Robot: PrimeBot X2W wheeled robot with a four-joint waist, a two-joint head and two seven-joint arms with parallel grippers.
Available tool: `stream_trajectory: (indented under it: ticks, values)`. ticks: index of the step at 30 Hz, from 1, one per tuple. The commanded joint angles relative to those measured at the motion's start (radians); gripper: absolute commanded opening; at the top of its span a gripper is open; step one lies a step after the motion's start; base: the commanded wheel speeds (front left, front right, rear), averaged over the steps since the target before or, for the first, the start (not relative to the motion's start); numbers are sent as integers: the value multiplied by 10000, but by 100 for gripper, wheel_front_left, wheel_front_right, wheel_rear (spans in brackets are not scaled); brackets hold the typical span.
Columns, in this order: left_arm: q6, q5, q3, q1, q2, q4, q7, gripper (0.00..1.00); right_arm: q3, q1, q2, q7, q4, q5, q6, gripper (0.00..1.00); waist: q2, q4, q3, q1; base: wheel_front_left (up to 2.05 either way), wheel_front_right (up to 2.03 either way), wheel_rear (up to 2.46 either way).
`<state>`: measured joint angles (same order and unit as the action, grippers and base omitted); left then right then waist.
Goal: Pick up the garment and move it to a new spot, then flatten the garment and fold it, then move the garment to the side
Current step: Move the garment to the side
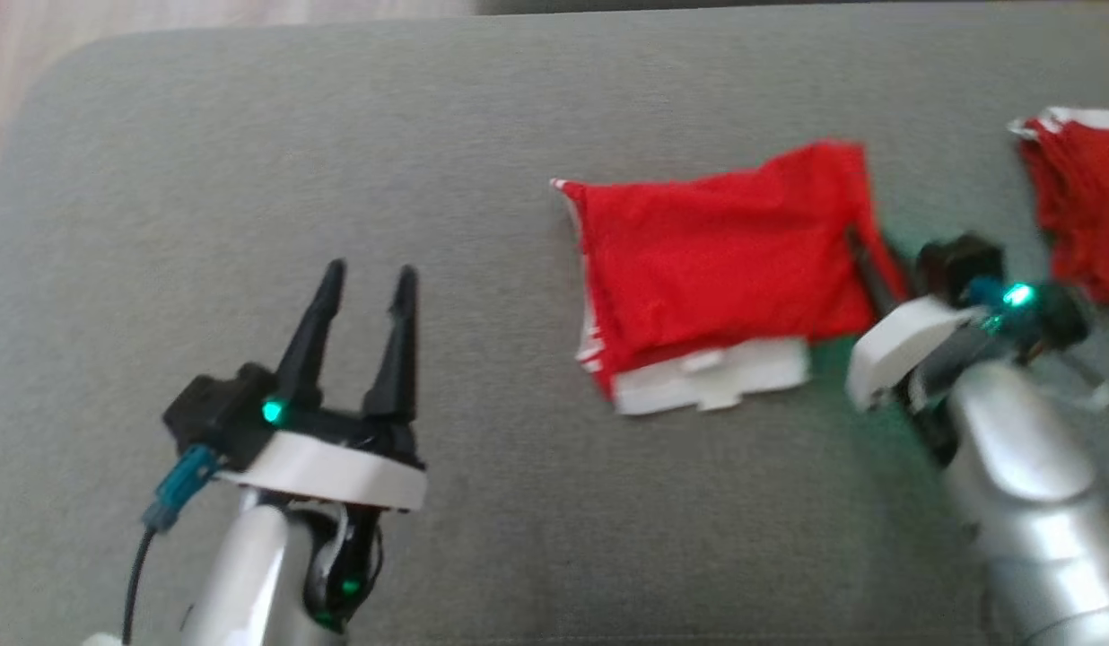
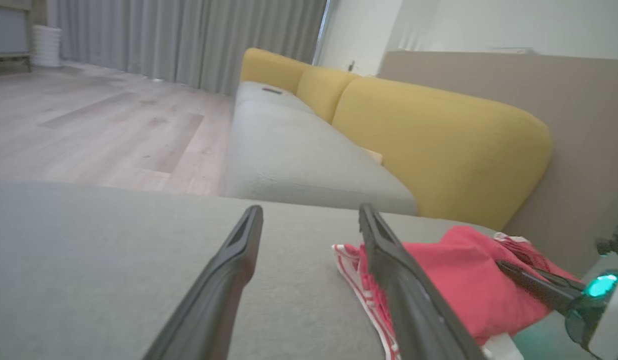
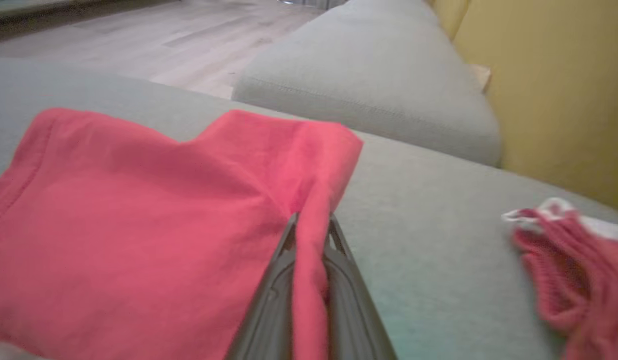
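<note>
1. Right wrist view: right tool (image 3: pixel 311 225) has its two fingers pressed together on a raised ridge of red cloth, pinching the garment (image 3: pixel 139 210) at its right edge.
2. Head view: that pinched edge sits lifted off the grey cushion (image 1: pixel 519 538). The rest of the garment lies flat, folded to a rough rectangle.
3. Garment is right of centre on the cushion. A white layer pokes out along its near edge, and red-white stripes show at its left edge.
4. Left tool (image 1: pixel 371 269) has its fingers spread and nothing between them. It is over bare cushion at lower left, apart from the garment.
5. A second red-and-white cloth pile (image 1: pixel 1084 206) lies at the far right, near the right tool but not touching it.
6. Left wrist view: yellow sofa back (image 2: pixel 439 140), wood floor (image 2: pixel 89 125) and grey curtains (image 2: pixel 189 40) are beyond.
</note>
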<state>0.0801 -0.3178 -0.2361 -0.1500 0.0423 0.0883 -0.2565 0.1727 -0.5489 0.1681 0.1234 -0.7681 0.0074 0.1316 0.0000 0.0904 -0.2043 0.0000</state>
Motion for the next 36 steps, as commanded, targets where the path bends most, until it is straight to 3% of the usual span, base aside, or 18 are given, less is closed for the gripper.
stream_trajectory:
  ticks: [1,8,13,18,23,28,29,30,36]
  values:
    - [18,44,184,-511,79,-472,-53,100,270,-499,278,83,467,-65,-9,0,0,-319,-61,0,0,0,0]
    - [-6,145,-395,-1053,79,-711,-53,100,784,-1364,2389,-499,1225,377,-9,0,0,-927,-554,0,0,0,0]
    - [26,204,-427,-1512,79,-715,-53,100,346,-1875,3913,-906,1213,642,-9,0,0,-1017,-1163,0,0,0,0]
    - [65,158,-303,-1750,79,-652,-53,100,-260,-2167,5036,-1240,558,416,-9,0,0,-884,-1702,0,0,0,0]
    - [113,159,-202,-1868,79,-629,-53,100,-1000,-2249,5668,-1199,-72,218,-9,0,0,-692,-2118,0,0,0,0]
    - [153,171,-100,-1942,79,-593,-53,100,-1684,-2381,5587,-1185,-472,-4,-9,0,0,-649,-2332,0,0,0,0]
    - [160,176,-89,-1954,79,-585,-53,100,-1767,-2387,5541,-1152,-496,-83,-9,82,0,-652,-2345,0,0,0,0]
    - [167,184,-74,-1968,79,-571,-53,100,-1896,-2395,5471,-1169,-547,-135,-9,100,0,-661,-2349,0,0,0,0]
    - [189,195,19,-1984,79,-485,-53,100,-2306,-2360,4826,-1046,-351,-527,-9,100,0,-752,-1968,0,0,0,0]
